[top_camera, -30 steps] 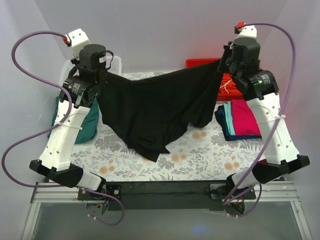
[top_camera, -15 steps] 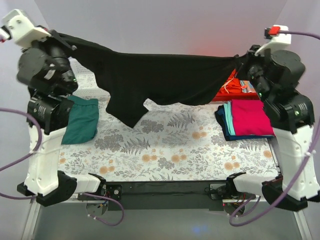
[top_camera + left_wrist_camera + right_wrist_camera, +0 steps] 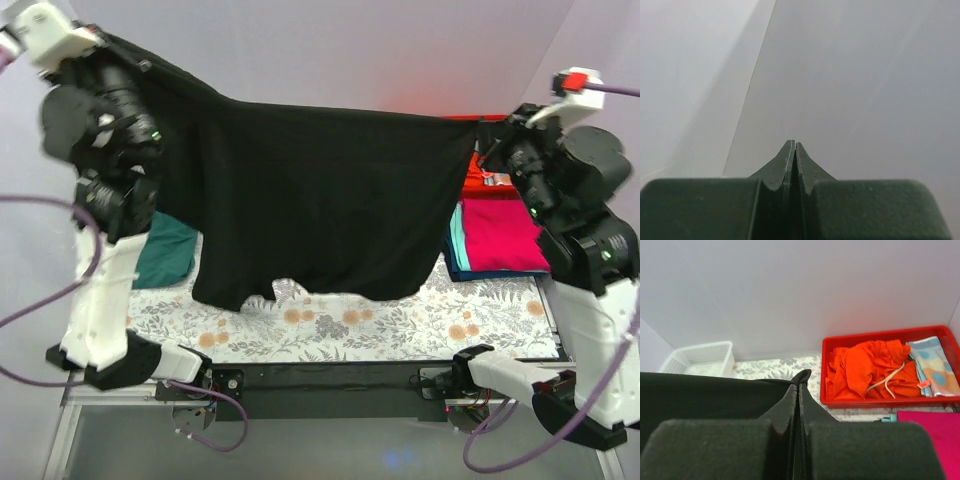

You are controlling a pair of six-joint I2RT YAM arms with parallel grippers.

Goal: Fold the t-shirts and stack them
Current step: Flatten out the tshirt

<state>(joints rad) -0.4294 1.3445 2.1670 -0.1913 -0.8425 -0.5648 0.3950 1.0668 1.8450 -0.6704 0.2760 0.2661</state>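
Black shirt (image 3: 320, 200) hangs spread out across the middle of the top view, lifted clear of the table. Its top edge runs in a nearly straight line from the upper left corner of the frame to the right of centre. Its lower hem sags to the lower middle of the frame, above the floral table cover (image 3: 400, 320).

Each upper corner of the shirt is held by one arm. The left gripper (image 3: 112, 52) is high in the upper left. In its wrist view its jaws (image 3: 792, 145) are pressed together against a plain wall; the cloth itself is hard to make out there, but the top view shows the shirt hanging from it. The right gripper (image 3: 488, 132) is at the right of the frame, somewhat lower. Its jaws (image 3: 801, 376) are clamped on the black shirt (image 3: 700, 395), which fills the lower left of that view.

On the cover at the right lies a folded stack: magenta shirt (image 3: 505, 235) on top, with the edges of a teal shirt (image 3: 456, 235) and a navy shirt (image 3: 470, 271) showing under it. A folded green shirt (image 3: 165, 255) lies at the left, partly hidden by the left arm.

The right wrist view shows a red tray (image 3: 890, 333) at the far right, holding an orange cloth (image 3: 860, 367) and a spotted cloth (image 3: 935, 365). A white basket (image 3: 700, 357) stands at the far left.
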